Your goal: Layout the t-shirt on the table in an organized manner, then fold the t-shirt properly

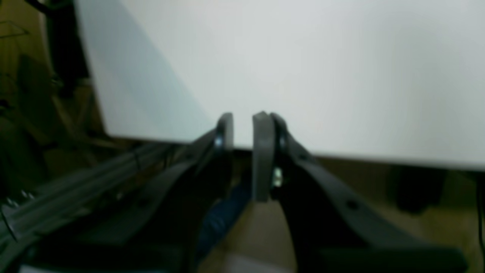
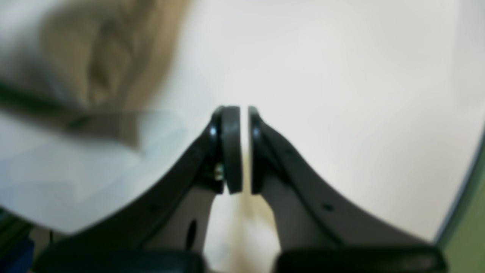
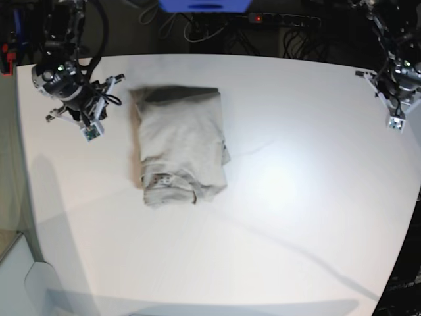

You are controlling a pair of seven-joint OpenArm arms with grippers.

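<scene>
The t-shirt (image 3: 181, 145) lies folded into a compact tan rectangle on the left half of the white table (image 3: 296, 217). In the right wrist view it is a blurred tan mass (image 2: 113, 49) at the upper left. My right gripper (image 3: 92, 131) hovers just left of the shirt, apart from it; its fingertips (image 2: 244, 113) stand nearly together with nothing held. My left gripper (image 3: 395, 122) is far off at the table's right edge. In the left wrist view its jaws (image 1: 242, 121) stand a narrow gap apart over the table's edge (image 1: 341, 155), holding nothing.
A blue object (image 3: 204, 5), a power strip with a red light (image 3: 283, 18) and cables lie beyond the table's far edge. Below the table's edge runs a grey metal rail (image 1: 75, 189). The table's curved rim (image 2: 462, 189) shows at the right.
</scene>
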